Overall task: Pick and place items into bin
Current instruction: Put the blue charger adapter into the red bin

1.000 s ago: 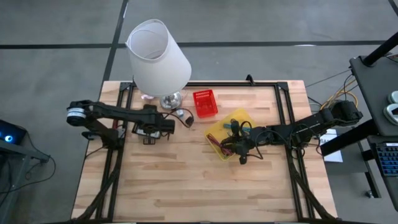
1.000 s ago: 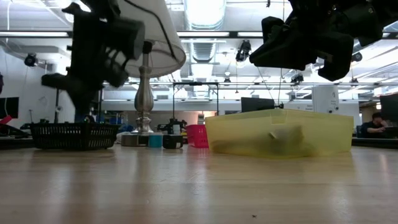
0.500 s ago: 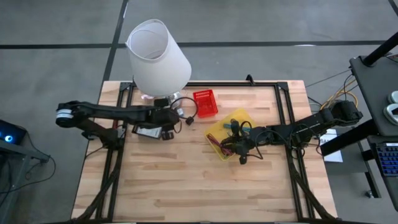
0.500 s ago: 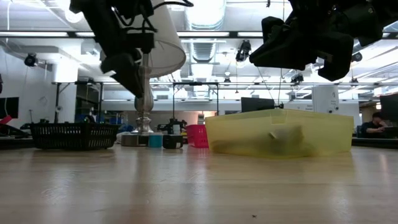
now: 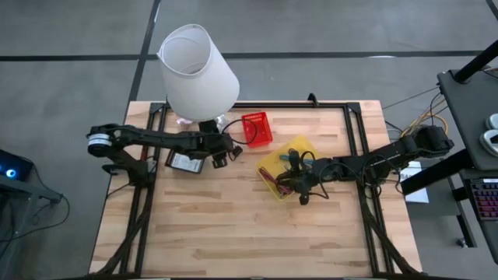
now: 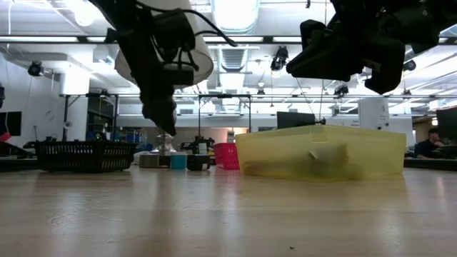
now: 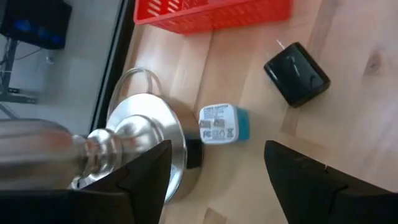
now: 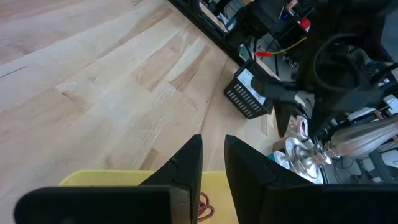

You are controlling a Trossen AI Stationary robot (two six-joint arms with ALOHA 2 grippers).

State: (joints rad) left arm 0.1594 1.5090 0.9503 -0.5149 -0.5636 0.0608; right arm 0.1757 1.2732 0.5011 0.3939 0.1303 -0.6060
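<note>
My left gripper (image 7: pixel 217 186) hangs open next to the white lamp's silver base (image 7: pixel 140 140). Its fingers point down over a small teal-and-white plug (image 7: pixel 224 124) lying on the table against that base. It touches nothing. A black charger cube (image 7: pixel 296 73) lies a little beyond, in front of the red basket (image 7: pixel 211 12). My right gripper (image 8: pixel 213 165) hovers over the yellow bin (image 5: pixel 289 167), its fingers a narrow gap apart with nothing between them. In the bin lie maroon ties (image 5: pixel 270 180), a teal tie (image 5: pixel 292 156) and a black cable (image 5: pixel 308 191).
The tall white lamp (image 5: pixel 198 70) stands at the far left, close above my left arm. A black mesh basket (image 5: pixel 185 162) sits left of my left gripper (image 5: pixel 224 152). The red basket (image 5: pixel 257 130) stands between lamp and bin. Bare wood fills the near half of the table.
My left gripper has gone from above the black mesh basket toward the table's right edge. It now hangs next to the lamp's base, with its fingers tipped downward. My right gripper has kept still over the yellow bin.
</note>
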